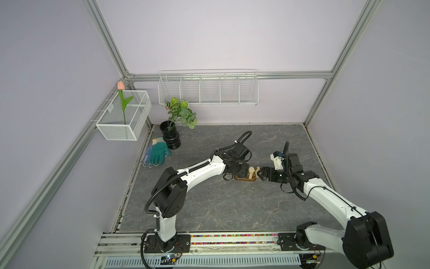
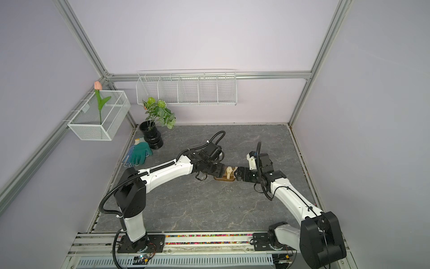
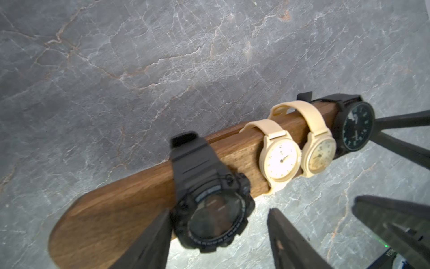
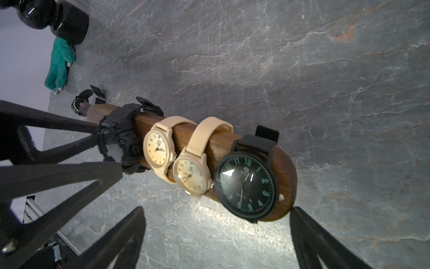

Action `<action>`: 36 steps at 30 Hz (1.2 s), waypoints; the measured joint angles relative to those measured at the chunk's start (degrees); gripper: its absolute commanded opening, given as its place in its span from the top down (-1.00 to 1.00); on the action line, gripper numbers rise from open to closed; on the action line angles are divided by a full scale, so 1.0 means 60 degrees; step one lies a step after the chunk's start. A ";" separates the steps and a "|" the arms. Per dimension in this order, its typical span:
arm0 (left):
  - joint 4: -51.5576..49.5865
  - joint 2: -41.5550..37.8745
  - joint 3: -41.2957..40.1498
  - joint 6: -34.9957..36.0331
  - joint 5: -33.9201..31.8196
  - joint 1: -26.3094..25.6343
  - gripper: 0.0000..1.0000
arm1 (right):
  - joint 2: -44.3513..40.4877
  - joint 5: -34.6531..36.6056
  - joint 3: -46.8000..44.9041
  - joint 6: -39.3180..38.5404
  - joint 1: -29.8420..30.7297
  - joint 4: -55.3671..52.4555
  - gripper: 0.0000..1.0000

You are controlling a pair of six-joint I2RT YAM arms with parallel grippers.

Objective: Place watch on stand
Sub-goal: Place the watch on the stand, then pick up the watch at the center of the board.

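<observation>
1. Desk (image 1: pixel 209 209): grey marble-look slab with pale and rusty veins. It fills the lower middle of both top views. A bright lit patch lies by the stand in the wrist views.
2. Room: lilac walls (image 1: pixel 232 35) with aluminium frame posts (image 1: pixel 104 35) in the corners. A rail (image 1: pixel 232 242) along the bottom edge carries both arm bases.
3. Back wall, upper centre: white divided wire rack (image 1: pixel 208 89). Left wall, upper left: white mesh basket (image 1: pixel 137 121) with a pink tulip (image 1: pixel 120 85) standing in it.
4. Back-left desk corner: black ribbed vase (image 1: pixel 171 138) with a green plant (image 1: pixel 182 113). Gloves (image 1: pixel 158 153) lie just in front of it, a green one over a white dotted one.
5. Stand (image 3: pixel 130 200): brown wood bar on the desk, centre-right in both top views, between the tips of the left arm (image 1: pixel 204 171) and right arm (image 1: pixel 325 193).
6. Four watches are strapped round the bar: chunky black watch (image 3: pixel 214 216), two beige watches (image 3: pixel 279 160), then the dark-dial watch (image 3: pixel 356 125) at the right arm's end.
7. Left jaws: spread either side of the chunky black watch. One finger (image 3: pixel 151 237) sits at its case and the other is clear of it, with desk showing between.
8. Right jaws: spread wide either side of the dark-dial watch at the stand end, not closed on it.
9. Loose watch (image 4: pixel 80 106): black, lies on the desk just past the stand's other end, seen in the right wrist view.
</observation>
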 measured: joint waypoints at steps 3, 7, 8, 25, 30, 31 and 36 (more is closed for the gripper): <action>0.0055 0.0073 0.0004 -0.0018 0.0062 0.0007 -0.14 | 0.0000 0.0000 0.0000 0.0000 0.0000 0.0004 -0.95; 0.0102 0.0222 0.0127 -0.0015 0.0146 0.0007 -0.11 | 0.0000 0.0004 0.0000 0.0000 0.0000 0.0004 -0.95; 0.0102 0.0244 0.0149 -0.0015 0.0149 0.0007 -0.10 | 0.0000 0.0004 0.0000 0.0000 0.0000 0.0000 -0.95; 0.0248 -0.3442 -0.2058 -0.0291 -0.1341 0.0474 -0.56 | -0.1687 0.1235 -0.0018 -0.0543 -0.0364 -0.0382 -0.77; 0.0648 -0.5956 -0.3614 -0.0645 -0.2062 0.1985 -0.57 | -0.2229 0.1373 0.0011 -0.0572 -0.0324 -0.0510 -0.77; 0.0645 -0.6280 -0.3956 -0.0772 -0.2167 0.2404 -0.57 | -0.2240 0.1435 0.0022 -0.0572 -0.0266 -0.0550 -0.77; 0.0663 -0.8200 -0.5803 -0.1362 -0.2790 0.3636 -0.67 | -0.2051 0.1978 0.0554 -0.0572 0.0838 -0.0922 -0.77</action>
